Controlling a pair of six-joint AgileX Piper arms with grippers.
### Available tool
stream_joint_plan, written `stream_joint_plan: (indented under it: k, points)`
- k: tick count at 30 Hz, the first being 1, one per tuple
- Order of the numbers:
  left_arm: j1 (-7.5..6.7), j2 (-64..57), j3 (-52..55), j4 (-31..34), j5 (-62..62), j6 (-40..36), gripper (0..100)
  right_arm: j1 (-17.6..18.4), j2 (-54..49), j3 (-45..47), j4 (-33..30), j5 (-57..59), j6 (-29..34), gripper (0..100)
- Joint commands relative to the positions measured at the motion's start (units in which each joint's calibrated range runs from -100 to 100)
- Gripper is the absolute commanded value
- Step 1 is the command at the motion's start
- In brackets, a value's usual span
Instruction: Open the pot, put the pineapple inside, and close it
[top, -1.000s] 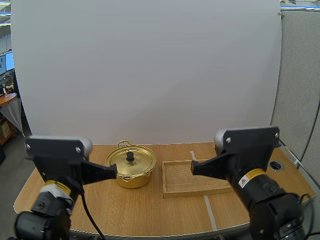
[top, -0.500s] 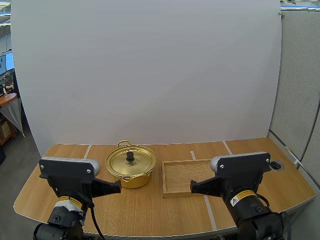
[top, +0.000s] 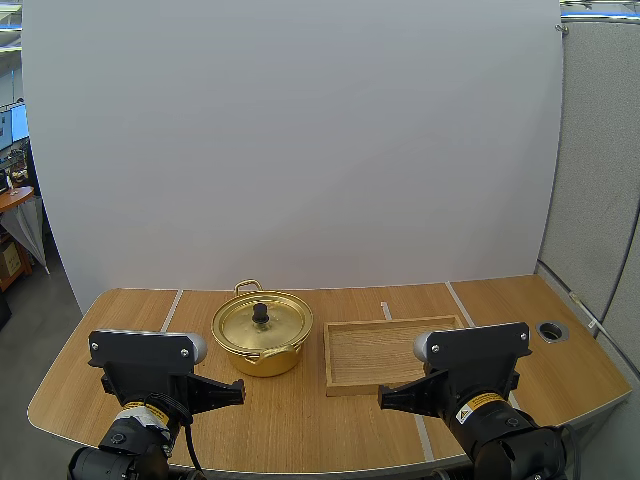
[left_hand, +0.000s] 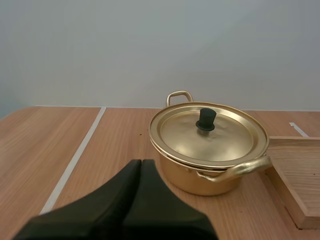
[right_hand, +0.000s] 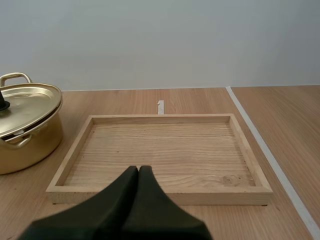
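Facing lidded pot (left_hand: 192, 179), left jaws together; facing wooden tray (right_hand: 160, 150), right jaws likewise.

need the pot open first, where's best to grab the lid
The black knob at the lid's centre, from straight above: it stands upright, while the lid lies flat, its rim flush on the pot. The left gripper is shut; open it first.

A light wooden table (top: 300, 420) carries a golden pot (top: 262, 345) standing toward its back edge, a shallow wooden tray (top: 395, 386) lying flat just to the right of the pot without touching it, and pale tape strips (top: 171, 309) running front to back on either side of the pot.
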Motion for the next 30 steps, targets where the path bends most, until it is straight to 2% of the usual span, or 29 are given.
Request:
stream_joint_plan:
  k: [1, 30]
  points:
    - [0.2, -0.2, 0.1, 0.5, -0.2, -0.6, 0, -0.1, -0.4, 0.0, -0.1, -0.1, -0.1, 0]
    - [0.2, -0.2, 0.1, 0.5, -2.0, -0.3, 0, -0.1, -0.4, 0.0, -0.1, -0.1, -0.1, 0]
